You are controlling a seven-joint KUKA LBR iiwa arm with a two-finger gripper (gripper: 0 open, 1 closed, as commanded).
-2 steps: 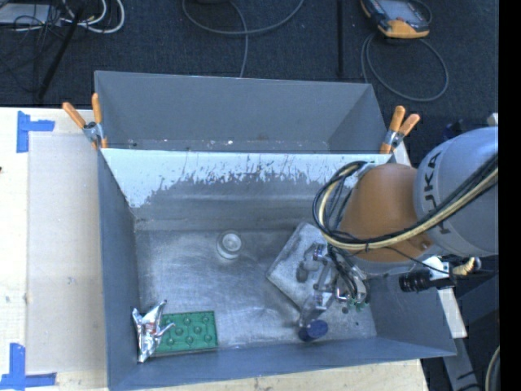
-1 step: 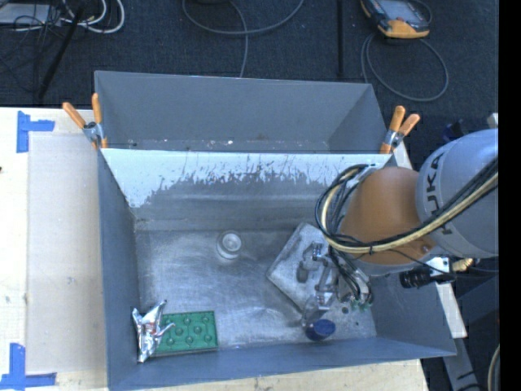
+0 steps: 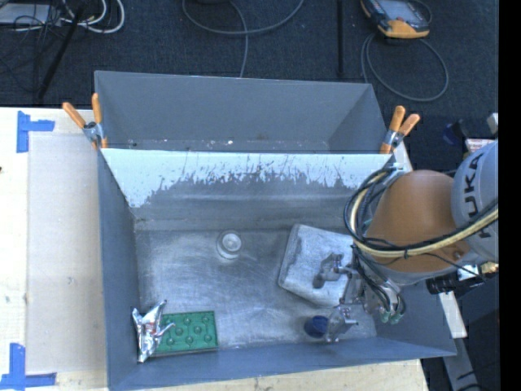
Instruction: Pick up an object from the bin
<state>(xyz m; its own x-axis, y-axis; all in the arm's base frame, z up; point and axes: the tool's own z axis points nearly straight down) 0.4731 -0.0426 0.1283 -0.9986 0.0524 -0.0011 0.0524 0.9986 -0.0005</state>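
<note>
Arm (image 3: 415, 218) low; jaws spread beside blue ball (image 3: 316, 326).

The only legible writing is on the arm's grey housing (image 3: 482, 187) at the right: dark letters of the brand name KUKA, partly cut off.

Grey metal bin (image 3: 118, 259), its sloping back wall streaked with pale, speckled scratches. Flat green rectangular plate (image 3: 191, 332) patterned with rows of darker dots. Crumpled shiny silver foil (image 3: 148, 330). Small clear, whitish round cap (image 3: 229, 245). Pale grey square pad (image 3: 303, 259). Small dark blue ball (image 3: 316, 326). Orange-brown rounded arm cover (image 3: 415, 218), looped by black and yellow cables (image 3: 358, 208).
</note>
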